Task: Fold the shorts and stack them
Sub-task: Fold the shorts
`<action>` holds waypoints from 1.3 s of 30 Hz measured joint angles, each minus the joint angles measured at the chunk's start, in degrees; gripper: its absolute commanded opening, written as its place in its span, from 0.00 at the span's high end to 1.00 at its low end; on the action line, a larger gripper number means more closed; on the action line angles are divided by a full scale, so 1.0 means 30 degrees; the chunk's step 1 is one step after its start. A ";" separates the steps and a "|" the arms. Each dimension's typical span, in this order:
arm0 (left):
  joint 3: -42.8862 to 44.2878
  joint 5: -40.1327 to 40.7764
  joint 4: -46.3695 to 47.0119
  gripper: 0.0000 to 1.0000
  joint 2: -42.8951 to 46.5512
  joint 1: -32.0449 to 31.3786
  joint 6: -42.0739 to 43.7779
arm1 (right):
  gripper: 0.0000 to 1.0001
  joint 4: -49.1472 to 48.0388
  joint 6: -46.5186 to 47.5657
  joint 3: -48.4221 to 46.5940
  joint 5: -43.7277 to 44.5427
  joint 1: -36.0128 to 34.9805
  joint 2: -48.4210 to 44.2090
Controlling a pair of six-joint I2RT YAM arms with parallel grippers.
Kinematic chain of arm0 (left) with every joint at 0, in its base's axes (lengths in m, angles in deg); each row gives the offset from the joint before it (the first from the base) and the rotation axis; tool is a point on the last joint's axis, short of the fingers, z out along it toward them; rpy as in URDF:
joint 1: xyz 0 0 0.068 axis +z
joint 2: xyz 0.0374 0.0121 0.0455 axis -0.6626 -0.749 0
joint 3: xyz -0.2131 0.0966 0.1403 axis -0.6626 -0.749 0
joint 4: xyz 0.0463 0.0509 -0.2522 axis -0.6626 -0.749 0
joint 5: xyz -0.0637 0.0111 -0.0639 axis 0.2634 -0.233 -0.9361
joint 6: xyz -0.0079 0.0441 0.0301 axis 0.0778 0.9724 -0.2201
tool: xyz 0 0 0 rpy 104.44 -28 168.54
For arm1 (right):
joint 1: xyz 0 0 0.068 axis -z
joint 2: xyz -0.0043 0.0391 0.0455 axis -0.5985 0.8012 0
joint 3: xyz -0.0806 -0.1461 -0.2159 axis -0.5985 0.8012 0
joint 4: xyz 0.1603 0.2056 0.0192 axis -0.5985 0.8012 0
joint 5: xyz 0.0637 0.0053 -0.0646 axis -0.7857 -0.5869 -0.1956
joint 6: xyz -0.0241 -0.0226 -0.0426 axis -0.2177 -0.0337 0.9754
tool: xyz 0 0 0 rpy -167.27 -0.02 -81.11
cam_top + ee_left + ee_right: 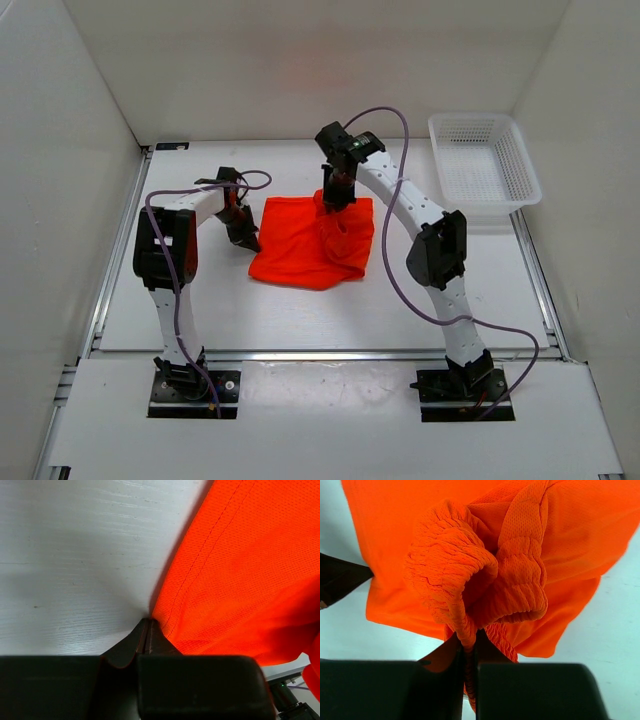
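My right claw [469,647] is pinching the shorts [560,540]. Its two dark fingers are squeezed on the stretchy waistband [450,555], and a strip of the band runs down between them. The band is thick and puffy with lots of little wrinkles. It curls into a loop, like a fat ring, and hangs bunched up just past the fingertips. The cloth around it is thin and soft with tiny holes, like a net, and it is very bright orange-red.

From above, the shorts [305,250] lie in the middle of the white table [200,300], between my two arms. They make a flat patch that is about as wide as it is deep, so I cannot pick a long side. The waistband end is on the far side, lifted into a bump under the right claw [337,200]. The near edge is rounded and a little floppy.

My left claw [148,624] has its fingers pressed tight together. The tips sit on the table right at a stitched edge of the shorts [250,570]. I cannot tell if any cloth is caught between them.

A white plastic basket [480,165] with a net pattern sits far off at the back right corner.
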 measured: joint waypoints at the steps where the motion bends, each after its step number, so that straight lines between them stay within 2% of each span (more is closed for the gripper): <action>1: -0.0015 -0.0029 0.0022 0.90 0.0000 0.0000 -0.0015 | 0.99 -0.0117 -0.0131 -0.0036 -0.0160 -0.0036 0.0095; 14: -0.0182 -0.0240 0.0284 0.90 0.0015 0.0044 -0.0270 | 0.99 -0.1894 -0.1297 -0.2091 -0.1938 -0.0641 0.1552; 24: -0.1231 -0.0226 0.0634 0.90 0.0743 0.0809 -0.0313 | 0.99 -0.3264 -0.1552 -0.1996 -0.2834 -0.0780 0.2084; 33: -0.2499 0.0175 0.0641 0.90 0.1698 0.2033 -0.0321 | 0.99 -0.3177 -0.0568 -0.0036 -0.2448 -0.0233 0.0554; 39: -0.2783 0.0605 0.0576 0.90 0.2419 0.2106 -0.0262 | 0.99 -0.2841 0.0182 0.2499 -0.1763 0.0627 -0.2521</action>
